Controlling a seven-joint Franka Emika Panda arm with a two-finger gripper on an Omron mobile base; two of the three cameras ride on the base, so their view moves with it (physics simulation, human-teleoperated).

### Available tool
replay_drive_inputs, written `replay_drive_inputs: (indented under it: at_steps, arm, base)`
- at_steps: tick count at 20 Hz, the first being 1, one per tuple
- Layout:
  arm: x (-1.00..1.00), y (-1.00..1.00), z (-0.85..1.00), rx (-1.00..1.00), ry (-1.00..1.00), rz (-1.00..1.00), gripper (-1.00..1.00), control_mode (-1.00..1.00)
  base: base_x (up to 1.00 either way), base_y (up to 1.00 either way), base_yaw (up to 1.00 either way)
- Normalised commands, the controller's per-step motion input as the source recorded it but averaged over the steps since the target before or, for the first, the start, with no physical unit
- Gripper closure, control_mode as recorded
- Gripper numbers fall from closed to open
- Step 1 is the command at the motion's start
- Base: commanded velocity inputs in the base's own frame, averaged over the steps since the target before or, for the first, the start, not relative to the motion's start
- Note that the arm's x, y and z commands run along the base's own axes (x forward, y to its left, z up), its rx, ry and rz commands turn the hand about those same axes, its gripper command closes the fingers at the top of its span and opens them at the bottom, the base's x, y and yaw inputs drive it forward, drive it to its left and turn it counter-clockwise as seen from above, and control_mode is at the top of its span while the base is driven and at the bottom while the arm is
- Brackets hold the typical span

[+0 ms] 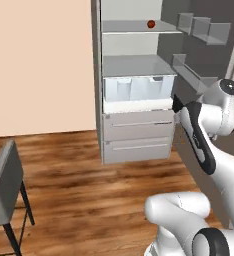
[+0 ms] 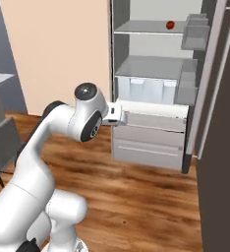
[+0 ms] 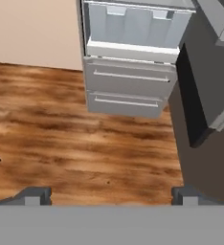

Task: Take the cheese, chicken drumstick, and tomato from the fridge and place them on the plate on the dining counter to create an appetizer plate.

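Note:
The fridge [image 1: 100, 75] stands open ahead of me, with grey shelves and a pale translucent drawer [image 1: 136, 89] pushed in. A small red tomato [image 1: 151, 23] sits on the upper shelf, also visible in the right base view as the tomato [image 2: 170, 24]. My gripper [image 3: 111, 196] is open, its two dark fingertips [image 3: 37, 195] wide apart with nothing between them. It hovers above the wood floor in front of the fridge's lower drawers [image 3: 126, 76], well below the tomato. The cheese, chicken drumstick and plate are out of view; a corner of the dining counter shows at the left edge of the right base view.
The open fridge door [image 1: 204, 35], with its shelf bins, juts out on the right, close to my arm. A grey chair [image 1: 4, 185] stands at the left. Wood floor [image 1: 89, 175] lies open between the chair and the fridge.

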Motion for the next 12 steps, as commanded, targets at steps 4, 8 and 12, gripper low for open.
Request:
replay_drive_inputs:
  at_steps: [4,8,12]
  arm:
    - [0.00,0.00,0.00,0.00,0.00,0.00,-1.00,1.00]
    - [0.00,0.00,0.00,0.00,0.00,0.00,-1.00,1.00]
    - [0.00,0.00,0.00,0.00,0.00,0.00,-1.00,1.00]
  base:
    - [0.47,0.19,-0.51]
    - [0.95,0.76,-0.25]
    - [1.00,0.32,0.00]
